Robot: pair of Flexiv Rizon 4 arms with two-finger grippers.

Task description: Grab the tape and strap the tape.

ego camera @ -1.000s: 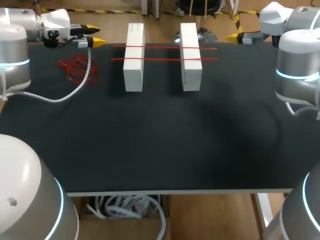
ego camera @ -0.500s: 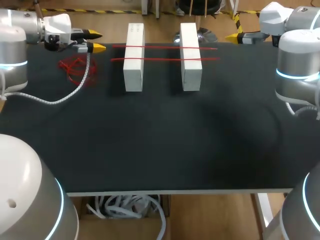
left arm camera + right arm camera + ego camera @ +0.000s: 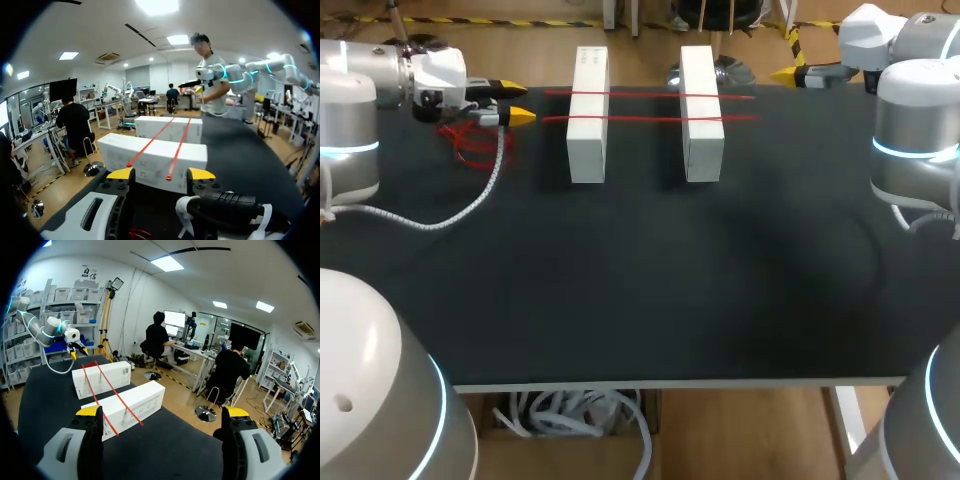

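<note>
Head view: a loose tangle of red tape [image 3: 470, 140] lies on the black table [image 3: 640, 290] near its far left corner, beneath the left gripper [image 3: 516, 103]. That gripper's fingers stand apart and hold nothing. Two red tape strips [image 3: 650, 95] stretch across two white boxes [image 3: 587, 115] just ahead of it. In the right wrist view, the right gripper [image 3: 162, 412] is spread wide and empty at the table's far right edge.

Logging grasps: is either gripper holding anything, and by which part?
Nothing is held. The left gripper and the right gripper are both open and empty.
</note>
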